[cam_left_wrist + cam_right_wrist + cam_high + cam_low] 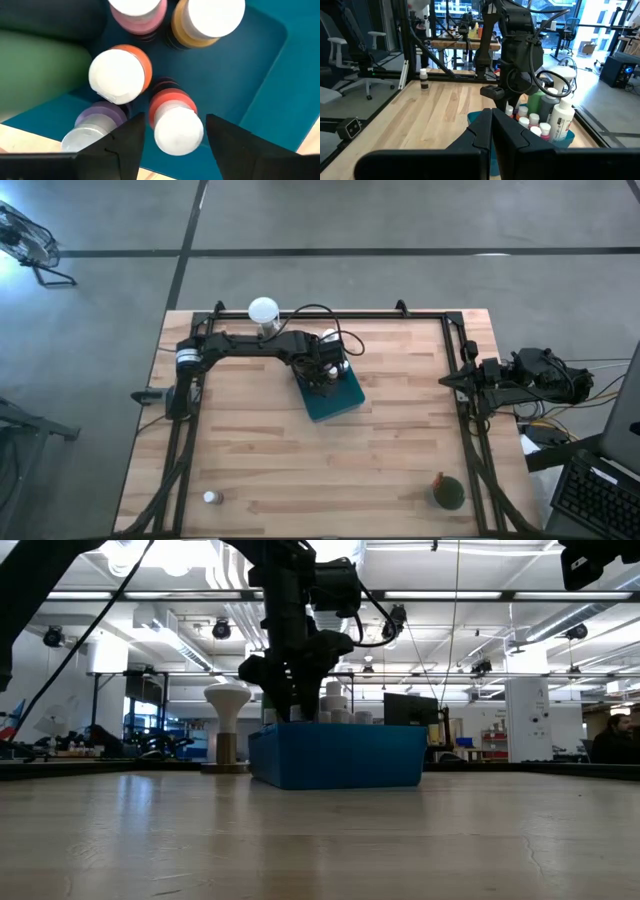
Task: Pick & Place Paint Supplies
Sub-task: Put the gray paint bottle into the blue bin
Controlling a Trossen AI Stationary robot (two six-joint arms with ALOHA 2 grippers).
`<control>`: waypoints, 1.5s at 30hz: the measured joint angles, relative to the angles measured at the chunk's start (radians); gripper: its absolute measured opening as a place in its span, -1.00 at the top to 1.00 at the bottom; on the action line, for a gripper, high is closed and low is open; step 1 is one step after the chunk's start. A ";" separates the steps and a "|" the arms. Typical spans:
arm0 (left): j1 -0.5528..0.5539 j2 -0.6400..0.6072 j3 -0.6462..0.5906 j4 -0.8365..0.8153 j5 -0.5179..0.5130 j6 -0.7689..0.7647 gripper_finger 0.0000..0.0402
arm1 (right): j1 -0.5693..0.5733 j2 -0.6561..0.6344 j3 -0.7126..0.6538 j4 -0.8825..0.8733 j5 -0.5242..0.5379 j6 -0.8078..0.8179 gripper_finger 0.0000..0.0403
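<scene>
Left claw (170,137) hangs over the teal tray (345,402), which sits mid-desk toward the far edge; its fingers stand apart on either side of a red bottle (172,117) with a white cap, not visibly pressing it. Bottle stands upright inside the tray among others: an orange one (120,74) just beside it, a purple one (97,120) by the tray's rim, a pink (137,12) and a yellow one (207,20) further in, and something green and larger (35,75) at one side. Right claw (492,131) is parked above the desk, just inside its right edge, fingers together, empty. Judgement: bottles look small, stiff plastic, light, smooth-sided, so likely slippery; best taken at the cap or shoulder, straight from above. Neighbours stand near, so little room for fingers; a tilted approach could topple them. A small white-capped bottle (211,498) stands near the desk's near-left corner, and a dark green object (448,493) near the near-right corner; the desk (400,460) between is open wood. A white globe (263,310) stands at the far edge, just behind the left arm.
</scene>
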 joint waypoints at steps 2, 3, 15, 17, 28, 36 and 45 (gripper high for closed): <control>0.000 0.000 0.003 -0.001 0.002 0.000 -0.06 | 0.000 0.000 0.000 0.000 0.000 0.000 0.96; 0.000 0.000 0.006 -0.001 0.003 0.000 -0.05 | 0.000 0.000 0.000 0.000 0.000 0.000 0.96; 0.000 0.000 0.062 -0.080 0.004 0.010 -0.04 | 0.000 0.000 0.000 0.000 0.000 0.000 0.96; 0.000 0.000 0.080 -0.110 0.004 0.011 -0.04 | 0.000 0.000 0.000 0.000 0.000 0.000 0.96; -0.001 -0.001 0.234 -0.220 -0.003 0.015 -0.03 | 0.000 0.000 0.000 0.000 0.000 0.000 0.96; -0.037 -0.005 0.350 -0.344 -0.122 0.019 -0.03 | 0.000 0.000 0.000 0.000 0.000 0.000 0.96; -0.133 -0.008 0.370 -0.491 -0.211 -0.014 -0.02 | 0.000 0.000 0.000 0.000 0.000 0.000 0.96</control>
